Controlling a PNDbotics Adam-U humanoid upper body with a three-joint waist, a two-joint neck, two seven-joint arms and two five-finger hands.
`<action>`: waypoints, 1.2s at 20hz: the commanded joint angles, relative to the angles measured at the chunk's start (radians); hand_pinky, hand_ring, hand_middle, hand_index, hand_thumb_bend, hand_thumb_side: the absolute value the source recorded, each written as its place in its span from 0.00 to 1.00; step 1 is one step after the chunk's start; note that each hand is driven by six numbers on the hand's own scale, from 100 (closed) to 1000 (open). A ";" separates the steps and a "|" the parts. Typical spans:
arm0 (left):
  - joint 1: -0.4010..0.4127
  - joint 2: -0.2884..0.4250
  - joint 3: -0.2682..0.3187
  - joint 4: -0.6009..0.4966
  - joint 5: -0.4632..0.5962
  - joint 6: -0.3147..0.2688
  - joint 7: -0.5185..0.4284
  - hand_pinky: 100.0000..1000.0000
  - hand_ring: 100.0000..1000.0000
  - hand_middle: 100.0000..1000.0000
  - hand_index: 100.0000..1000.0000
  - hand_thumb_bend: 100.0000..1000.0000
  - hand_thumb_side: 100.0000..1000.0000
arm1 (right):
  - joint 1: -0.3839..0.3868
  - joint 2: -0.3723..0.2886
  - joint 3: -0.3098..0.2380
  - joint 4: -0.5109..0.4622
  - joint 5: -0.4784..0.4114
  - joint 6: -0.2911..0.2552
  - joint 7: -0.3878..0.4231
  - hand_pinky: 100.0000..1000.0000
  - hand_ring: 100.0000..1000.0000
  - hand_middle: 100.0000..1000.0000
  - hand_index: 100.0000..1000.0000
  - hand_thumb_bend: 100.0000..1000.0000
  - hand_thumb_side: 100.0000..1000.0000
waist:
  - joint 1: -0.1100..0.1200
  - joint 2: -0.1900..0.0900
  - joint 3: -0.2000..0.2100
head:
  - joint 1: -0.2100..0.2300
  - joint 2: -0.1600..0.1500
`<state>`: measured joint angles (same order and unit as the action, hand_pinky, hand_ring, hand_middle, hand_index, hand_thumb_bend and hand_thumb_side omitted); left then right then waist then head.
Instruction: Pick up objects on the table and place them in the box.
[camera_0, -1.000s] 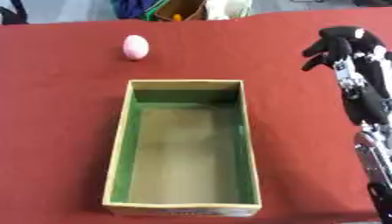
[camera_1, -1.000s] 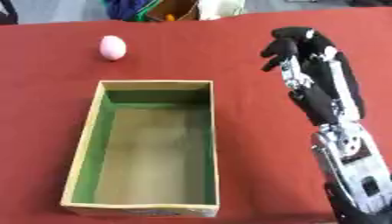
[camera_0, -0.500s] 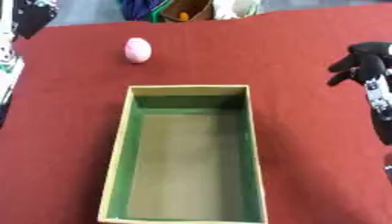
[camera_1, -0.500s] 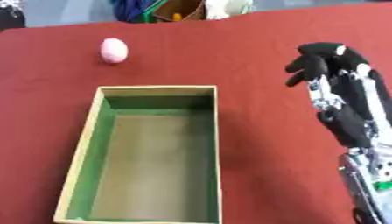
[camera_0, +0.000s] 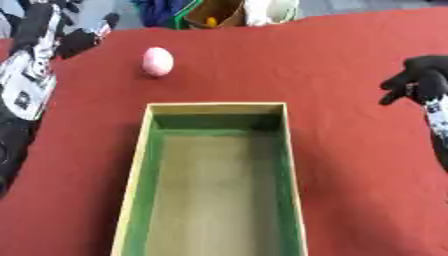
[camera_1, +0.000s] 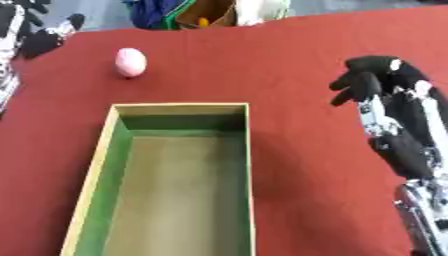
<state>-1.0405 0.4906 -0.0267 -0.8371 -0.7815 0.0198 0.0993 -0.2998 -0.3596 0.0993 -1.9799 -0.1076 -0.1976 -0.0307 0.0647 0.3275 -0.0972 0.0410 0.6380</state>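
Note:
A pink egg-shaped object (camera_0: 157, 61) lies on the red tablecloth beyond the box's far left corner. The open box (camera_0: 214, 175), green inside with a tan floor, stands in the middle and holds nothing. My left hand (camera_0: 66, 30) hovers at the upper left, fingers spread open, a short way left of the pink object and not touching it. My right hand (camera_1: 376, 77) hangs at the right of the box, fingers curled downward, holding nothing.
Bags and a cardboard container (camera_0: 214, 12) sit past the table's far edge. Red cloth (camera_0: 289, 60) covers the whole table around the box.
My left arm has come into view at the upper left, moving toward the pink object. My right hand has barely moved. The camera has shifted a little.

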 joint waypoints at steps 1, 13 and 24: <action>-0.032 0.008 0.016 0.012 -0.052 -0.004 -0.029 0.56 0.70 0.71 0.90 0.68 0.76 | -0.015 -0.020 0.000 -0.020 -0.007 -0.002 0.004 0.43 0.55 0.48 0.67 0.00 0.43 | -0.002 -0.017 -0.005 | 0.004 -0.019; -0.059 -0.035 0.036 0.032 -0.131 0.023 -0.194 0.61 0.79 0.78 0.93 0.84 0.60 | -0.027 -0.017 0.013 -0.020 0.004 0.002 0.019 0.43 0.55 0.48 0.67 0.00 0.43 | 0.010 0.013 -0.037 | 0.011 -0.066; -0.064 -0.039 0.037 0.018 -0.066 0.003 -0.192 0.59 0.74 0.72 0.87 0.80 0.59 | -0.030 -0.016 0.019 -0.020 0.024 0.004 0.019 0.43 0.55 0.48 0.67 0.00 0.43 | 0.017 0.037 -0.054 | 0.018 -0.070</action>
<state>-1.0780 0.4307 0.0033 -0.7987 -0.8541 0.0245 -0.0990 -0.3174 -0.3596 0.1179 -1.9799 -0.0924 -0.1943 -0.0144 0.0844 0.3839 -0.1510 0.0551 0.5740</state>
